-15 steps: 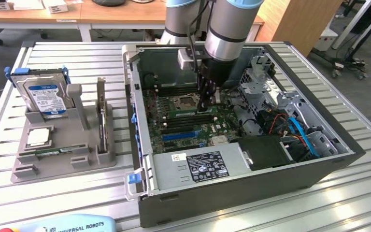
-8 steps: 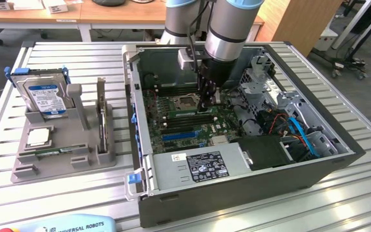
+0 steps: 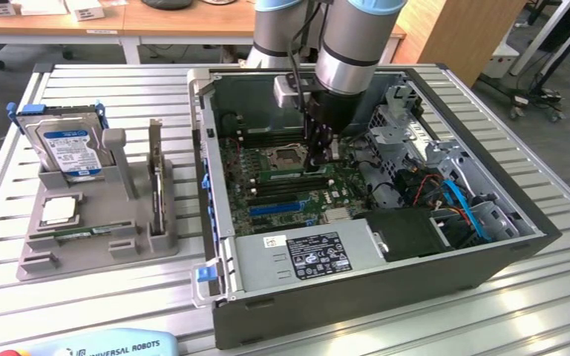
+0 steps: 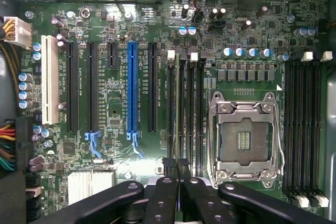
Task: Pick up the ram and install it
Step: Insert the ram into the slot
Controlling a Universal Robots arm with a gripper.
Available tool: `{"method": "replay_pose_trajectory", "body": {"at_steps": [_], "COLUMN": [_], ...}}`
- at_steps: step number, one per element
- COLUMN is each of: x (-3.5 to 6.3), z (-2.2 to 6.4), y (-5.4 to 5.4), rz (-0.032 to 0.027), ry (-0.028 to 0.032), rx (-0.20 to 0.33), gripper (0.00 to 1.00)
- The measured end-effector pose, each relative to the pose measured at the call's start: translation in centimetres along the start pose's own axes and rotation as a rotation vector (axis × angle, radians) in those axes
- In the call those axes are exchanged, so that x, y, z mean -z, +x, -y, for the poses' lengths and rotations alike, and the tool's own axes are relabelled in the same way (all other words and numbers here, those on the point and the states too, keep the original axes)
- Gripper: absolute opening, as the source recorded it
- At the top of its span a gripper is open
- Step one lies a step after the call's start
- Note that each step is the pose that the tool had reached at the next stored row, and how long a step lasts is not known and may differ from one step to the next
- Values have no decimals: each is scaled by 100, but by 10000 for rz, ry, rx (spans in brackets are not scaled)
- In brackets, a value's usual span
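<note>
The hand [image 4: 176, 170] — pinched shut, possibly on the ram, edge-on — hangs right over the memory slots [image 4: 186, 108], their long axis alongside the CPU socket [image 4: 244, 137].

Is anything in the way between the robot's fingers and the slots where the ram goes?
Nothing visible. The gripper, shut, hangs right over the long black memory slots beside the processor socket; no cable or part lies across them.
</note>
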State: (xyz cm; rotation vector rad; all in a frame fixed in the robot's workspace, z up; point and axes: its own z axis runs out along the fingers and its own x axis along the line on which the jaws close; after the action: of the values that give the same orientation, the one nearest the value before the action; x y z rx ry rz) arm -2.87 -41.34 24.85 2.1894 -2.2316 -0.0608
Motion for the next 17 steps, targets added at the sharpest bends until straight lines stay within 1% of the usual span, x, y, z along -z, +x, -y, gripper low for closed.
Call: {"method": "replay_pose_trajectory", "body": {"at_steps": [10,17], "x": [-54,-60], "z": [2,3], "y": [2,8], "rz": [-1,3], "ry": [0,1], "rx": [1,3], "gripper": [11,11]}}
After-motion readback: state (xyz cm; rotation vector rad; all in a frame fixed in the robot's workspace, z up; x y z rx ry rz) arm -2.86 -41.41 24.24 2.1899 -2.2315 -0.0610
